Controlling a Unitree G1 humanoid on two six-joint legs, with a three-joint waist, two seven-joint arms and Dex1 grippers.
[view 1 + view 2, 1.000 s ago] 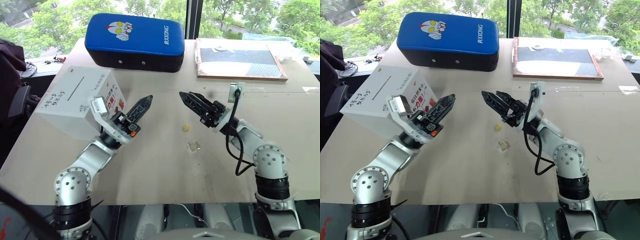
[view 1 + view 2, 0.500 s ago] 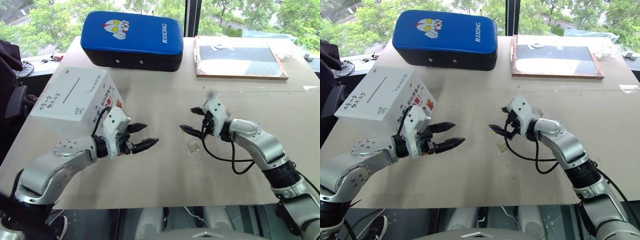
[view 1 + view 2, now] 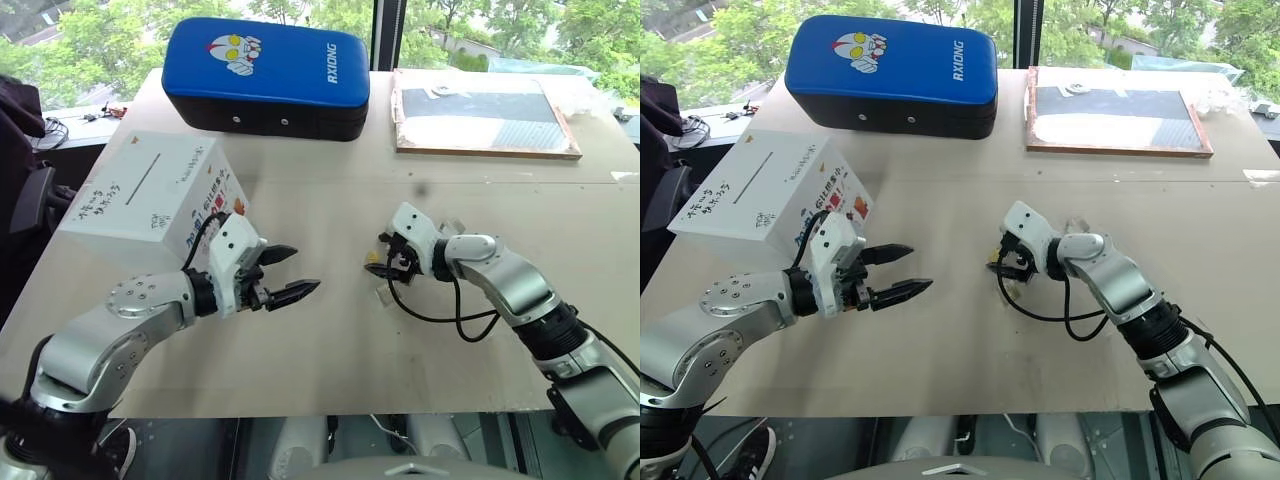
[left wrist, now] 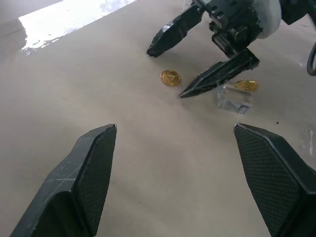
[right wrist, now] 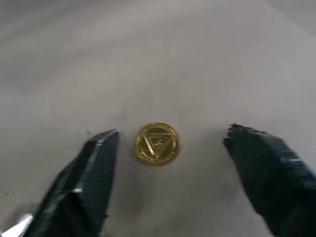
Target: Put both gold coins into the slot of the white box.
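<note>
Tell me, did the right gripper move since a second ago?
Yes. The right gripper came down toward the table; its tips now straddle a gold coin.

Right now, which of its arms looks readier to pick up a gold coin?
The right. Its gripper is open around a coin on the table; the left gripper hangs off to one side.

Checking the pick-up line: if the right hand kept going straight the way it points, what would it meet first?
Most likely the bare gold coin, which lies on the table between the right hand's open fingers. Depth is hard to judge, but nothing else lies in the way.
</note>
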